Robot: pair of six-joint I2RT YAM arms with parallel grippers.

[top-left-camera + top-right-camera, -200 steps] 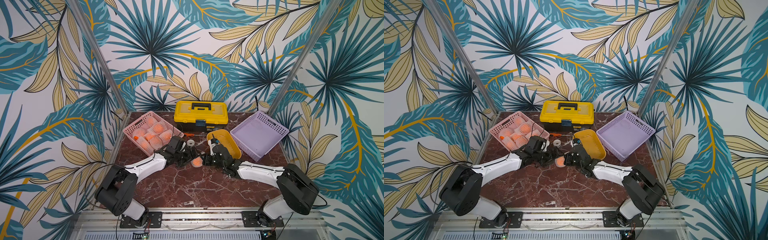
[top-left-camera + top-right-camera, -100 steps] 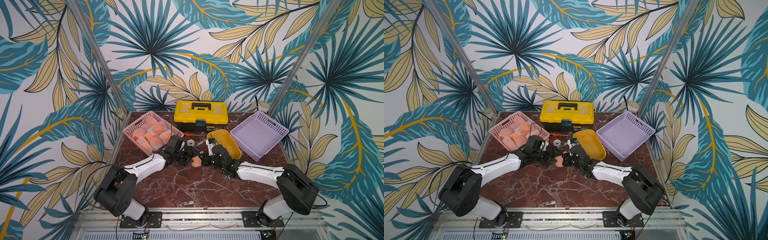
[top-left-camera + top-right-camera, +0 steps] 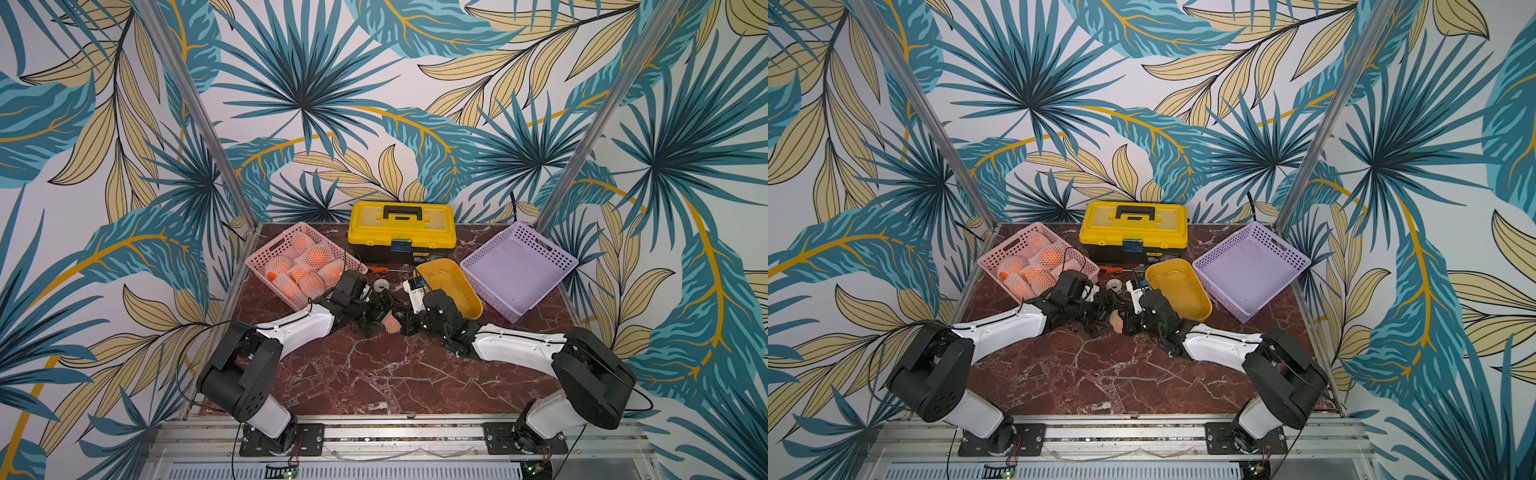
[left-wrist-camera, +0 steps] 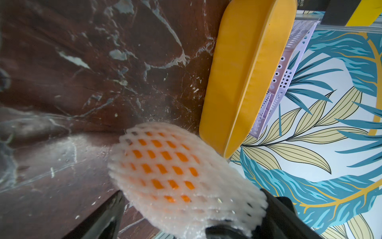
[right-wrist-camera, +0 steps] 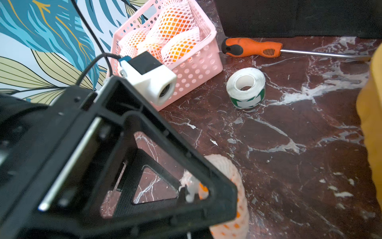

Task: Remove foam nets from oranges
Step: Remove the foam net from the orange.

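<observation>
Left fingers: my left gripper [image 3: 377, 316] is spread wide, one finger [image 4: 103, 219] on each side of the wrapped fruit, gripping nothing.
Right fingers: my right gripper [image 3: 405, 326] is clenched tight, I judge on the net's tail.
Where it is: the orange [image 4: 163, 163] sits in its net [image 4: 206, 202] at the middle of both top views, held up off the table [image 3: 374, 374], to the left of the yellow tub [image 3: 449, 286] and nearer me.
Doing it well: close my left fingers on the fruit through the foam, firm but not crushing. Then draw the right gripper straight along the sleeve so it slides rather than tears.
Hard to see: the right pinch is cut off at the bottom edge. The left gripper's frame fills the lower left of the right wrist picture.
</observation>
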